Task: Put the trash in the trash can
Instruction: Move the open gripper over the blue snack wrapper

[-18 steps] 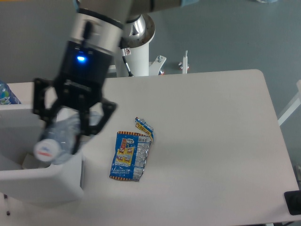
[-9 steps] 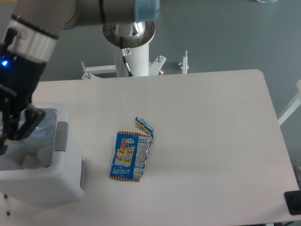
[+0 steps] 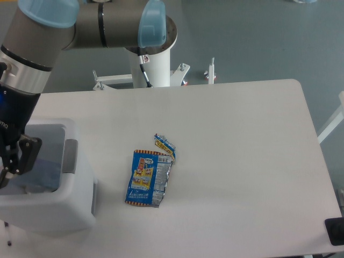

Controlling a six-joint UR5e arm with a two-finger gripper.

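Overhead view of a white table (image 3: 236,150). A robot arm (image 3: 59,32) reaches to the left edge of the picture, where its gripper (image 3: 11,158) hangs over the open white trash can (image 3: 54,207). Only one black finger (image 3: 27,153) shows; the rest is cut off, so I cannot tell whether the jaws are parted or closed. A flattened blue-and-yellow snack wrapper (image 3: 150,174) lies on the table, well right of the jaws, beside the can. The can's inside looks dim blue-grey; the bottle cannot be made out.
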